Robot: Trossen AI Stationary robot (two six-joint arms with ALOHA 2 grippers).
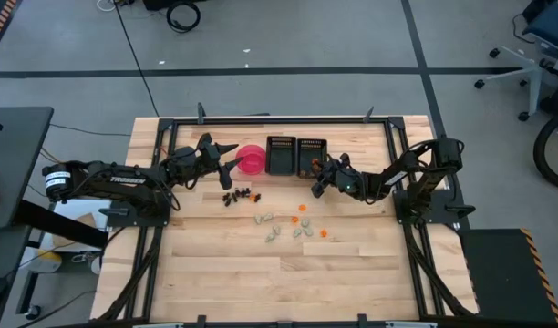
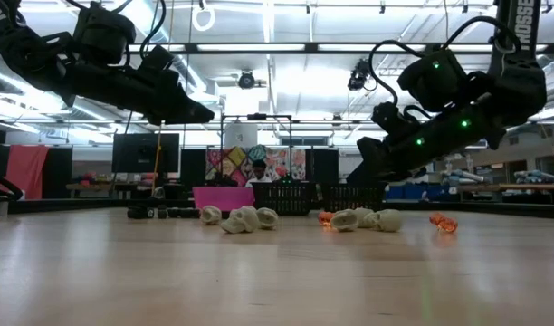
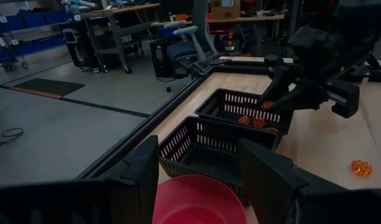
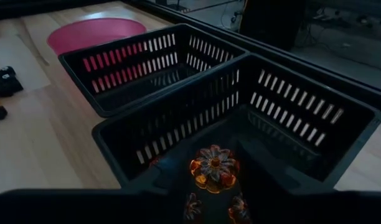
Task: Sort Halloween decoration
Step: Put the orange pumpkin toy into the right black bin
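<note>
My right gripper (image 1: 317, 175) hangs over the near part of the right black tray (image 1: 311, 146) with a bright orange piece (image 4: 212, 168) between its fingertips. More orange pieces (image 3: 251, 121) lie inside that tray. My left gripper (image 1: 230, 164) stands open just left of the pink bowl (image 1: 253, 160), holding nothing. On the table lie dark pieces (image 1: 241, 195), pale pieces (image 1: 301, 230) and loose orange pieces (image 1: 303, 208). The left black tray (image 1: 281, 155) stands between the bowl and the right tray. My right gripper has the orange piece (image 3: 265, 104) pinched between its two fingertips. The fingers come slanting down from the table's right side. The piece is lifted clear, about level with the tray's rim and over its inside. The dark fingers hide which sides of it they meet.
The bowl and the two trays stand in a row at the table's far middle. The loose pieces lie spread over the table's middle, nearer than the row. A black frame runs along the table's edges. A person shows in the room far behind the table (image 2: 257, 172).
</note>
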